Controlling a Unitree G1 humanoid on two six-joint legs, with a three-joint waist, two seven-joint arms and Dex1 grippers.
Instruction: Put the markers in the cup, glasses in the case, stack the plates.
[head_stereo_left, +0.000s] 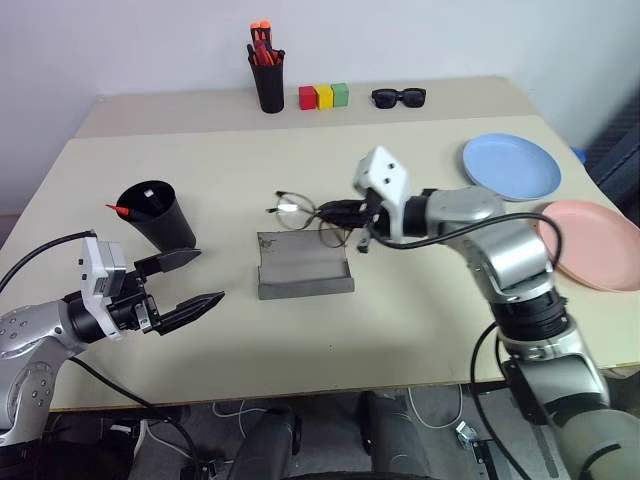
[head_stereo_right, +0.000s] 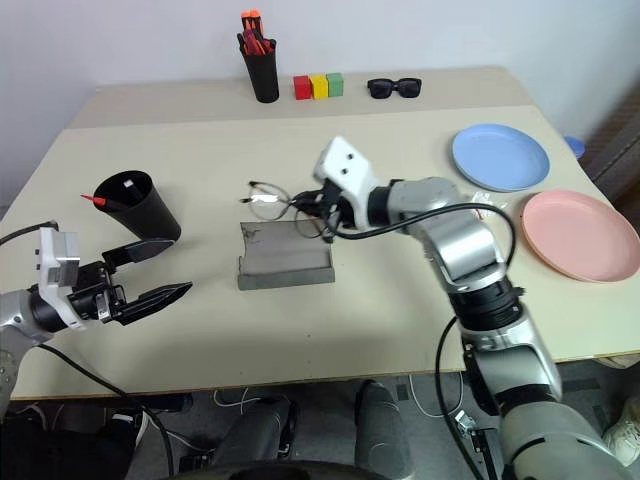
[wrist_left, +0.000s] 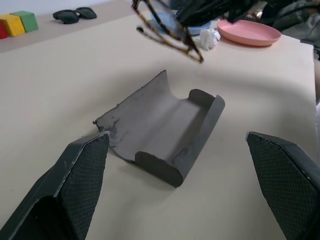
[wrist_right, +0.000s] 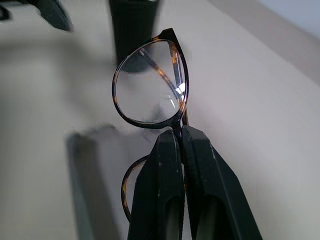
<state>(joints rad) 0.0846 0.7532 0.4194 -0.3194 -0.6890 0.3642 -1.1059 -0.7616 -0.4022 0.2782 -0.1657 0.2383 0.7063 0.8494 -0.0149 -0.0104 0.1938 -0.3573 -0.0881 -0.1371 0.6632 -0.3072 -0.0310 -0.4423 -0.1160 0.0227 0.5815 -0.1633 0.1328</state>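
Right gripper (head_stereo_left: 345, 214): fingers pinched together on the bridge of the glasses (head_stereo_left: 300, 210), held in the air just above the far edge of the case (head_stereo_left: 304, 266), which lies open, lining up, at mid-table (head_stereo_left: 240, 160). Left gripper (head_stereo_left: 190, 280): jaws spread wide, nothing held, hovering near the table's near left edge, in front of the cup (head_stereo_left: 156, 213), where a red marker (head_stereo_left: 122, 210) pokes over the rim. Blue plate (head_stereo_left: 511, 166) and pink plate (head_stereo_left: 590, 243): side by side at the right, unstacked; pen holder (head_stereo_left: 267, 78), coloured blocks (head_stereo_left: 323, 96) and sunglasses (head_stereo_left: 399, 97) along the far edge.
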